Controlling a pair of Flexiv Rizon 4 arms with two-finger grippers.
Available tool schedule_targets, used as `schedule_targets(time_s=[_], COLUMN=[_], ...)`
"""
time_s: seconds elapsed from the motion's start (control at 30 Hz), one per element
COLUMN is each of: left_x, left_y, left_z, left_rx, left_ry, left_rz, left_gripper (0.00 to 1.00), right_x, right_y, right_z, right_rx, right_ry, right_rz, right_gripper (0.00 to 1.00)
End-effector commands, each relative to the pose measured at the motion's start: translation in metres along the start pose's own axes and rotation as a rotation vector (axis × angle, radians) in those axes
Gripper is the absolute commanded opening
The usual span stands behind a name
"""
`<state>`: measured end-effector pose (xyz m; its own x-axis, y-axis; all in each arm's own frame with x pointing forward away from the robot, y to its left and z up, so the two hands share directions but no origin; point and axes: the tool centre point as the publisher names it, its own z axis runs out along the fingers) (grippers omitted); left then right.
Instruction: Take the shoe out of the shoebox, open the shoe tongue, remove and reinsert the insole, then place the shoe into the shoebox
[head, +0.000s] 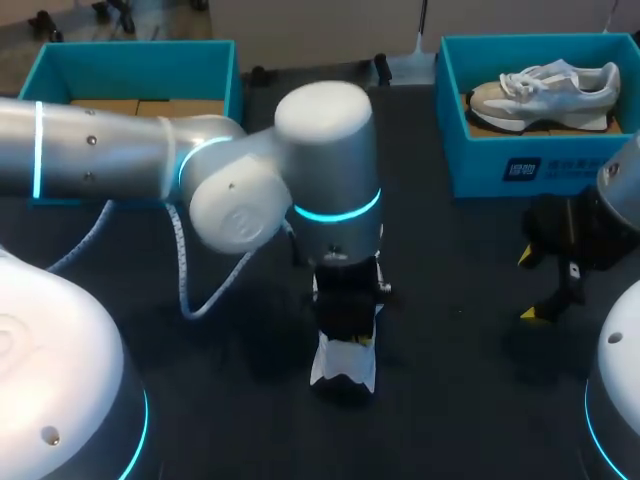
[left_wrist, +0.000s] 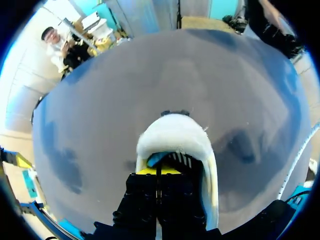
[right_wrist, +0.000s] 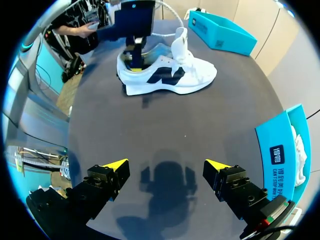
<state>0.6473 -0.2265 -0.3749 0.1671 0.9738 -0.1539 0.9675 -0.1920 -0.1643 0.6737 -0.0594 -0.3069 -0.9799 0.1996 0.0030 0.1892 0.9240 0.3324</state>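
- Centre, near: shoe (right_wrist: 195, 75) stands on its sole on the table (head: 450, 330), out of the box; white upper, dark side logo (right_wrist: 162, 76), tongue (right_wrist: 180, 40) upright.
- left gripper (left_wrist: 157, 171): narrow, tips together inside the shoe's heel opening; whether they pinch anything cannot be told.
- Far right: box (head: 480, 150), teal, with a dark label (head: 522, 168) whose print is illegible.
- right gripper (right_wrist: 167, 167): wide, holding nothing.

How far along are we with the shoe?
Done: one shoe is out on the table. In hand: left gripper is down in its heel opening, likely the insole step; the insole itself is hidden. Left: reboxing. Right gripper hangs open, idle.
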Motion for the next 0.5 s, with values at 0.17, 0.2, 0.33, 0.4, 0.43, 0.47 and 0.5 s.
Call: schedule_targets(time_s=[0.17, 0.2, 0.33, 0.4, 0.43, 0.47, 0.5], left_x=[0.009, 0.009, 0.007, 0.006, 0.006, 0.006, 0.006], left_y=[0.000, 0.000, -0.008, -0.013, -0.014, -0.015, -0.016], left_z=[-0.051, -0.052, -0.044, -0.038, -0.035, -0.032, -0.029], left_rx=[0.055, 0.063, 0.097, 0.107, 0.111, 0.103, 0.112], left_ry=[0.003, 0.003, 0.032, 0.038, 0.037, 0.039, 0.035], left_rz=[0.037, 0.036, 0.046, 0.050, 0.050, 0.046, 0.046], left_gripper=[0.00, 0.00, 0.00, 0.00, 0.00, 0.00, 0.00], right_x=[0.001, 0.001, 0.001, 0.001, 0.001, 0.001, 0.001], right_y=[0.000, 0.000, 0.000, 0.000, 0.000, 0.000, 0.000], right_z=[0.001, 0.001, 0.001, 0.001, 0.001, 0.001, 0.001], right_rx=[0.003, 0.003, 0.003, 0.003, 0.003, 0.003, 0.003], right_ry=[-0.002, -0.002, -0.002, -0.002, -0.002, -0.002, -0.002], right_rz=[0.000, 0.000, 0.000, 0.000, 0.000, 0.000, 0.000], right_gripper=[1.00, 1.00, 1.00, 1.00, 1.00, 1.00, 1.00])
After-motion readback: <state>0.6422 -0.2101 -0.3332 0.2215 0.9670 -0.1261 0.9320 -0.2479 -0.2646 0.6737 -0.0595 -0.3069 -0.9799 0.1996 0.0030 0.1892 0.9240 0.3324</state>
